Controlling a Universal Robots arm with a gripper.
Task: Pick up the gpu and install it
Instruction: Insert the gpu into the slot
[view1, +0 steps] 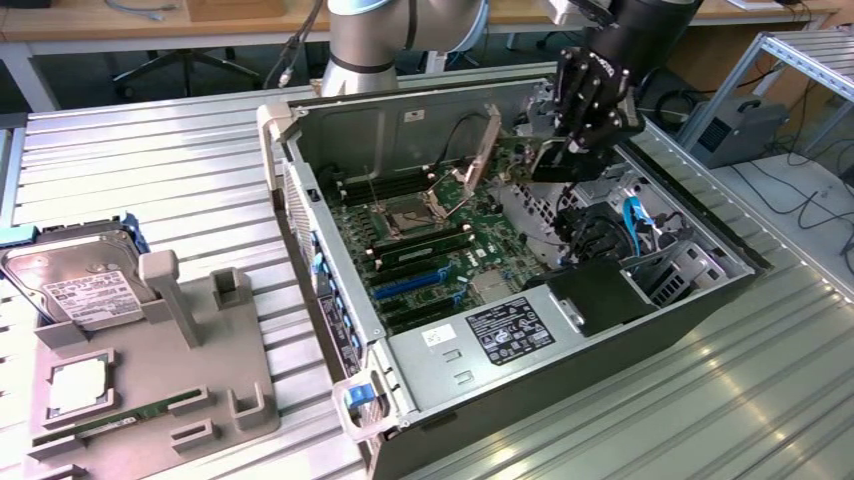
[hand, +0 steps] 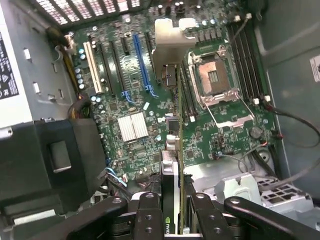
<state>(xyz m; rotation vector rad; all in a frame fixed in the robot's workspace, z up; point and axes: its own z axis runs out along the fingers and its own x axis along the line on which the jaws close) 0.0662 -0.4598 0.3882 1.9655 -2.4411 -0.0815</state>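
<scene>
Half the job looks done: the gpu (hand: 170, 175) is off the desk (view1: 160, 180) and clamped edge-on between the jaws. It hangs inside the open computer case (view1: 400, 120) above the motherboard (hand: 210, 135), silver bracket (hand: 172, 42) at its far end. It appears clear of the board, near the long blue slot (hand: 141, 60) but not yet seated, so the fitting itself is left.
</scene>
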